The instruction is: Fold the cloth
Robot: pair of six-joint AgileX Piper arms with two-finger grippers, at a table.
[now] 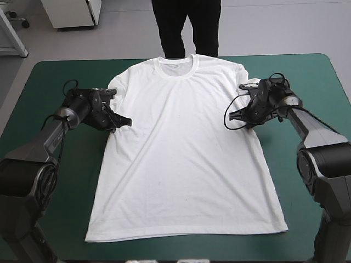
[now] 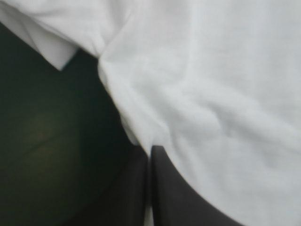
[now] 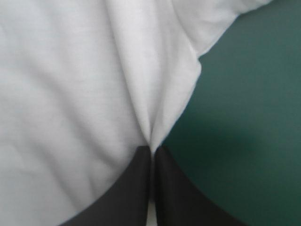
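The white T-shirt (image 1: pixel 184 148) lies spread flat on the teal-green cover, collar toward the far edge. My left gripper (image 1: pixel 124 121) rests on the shirt's left side edge just below the sleeve, shut on the T-shirt (image 2: pixel 207 94), with its black fingers (image 2: pixel 167 188) meeting at the cloth's edge. My right gripper (image 1: pixel 232 115) sits at the opposite side edge under the other sleeve. It is shut on the T-shirt (image 3: pixel 80 89), and the fabric puckers into a fold at the fingertips (image 3: pixel 141 162).
Bare teal-green cover (image 1: pixel 49 87) lies to the outside of each arm and along the near edge beneath the hem. A person stands beyond the far edge, away from the tabletop.
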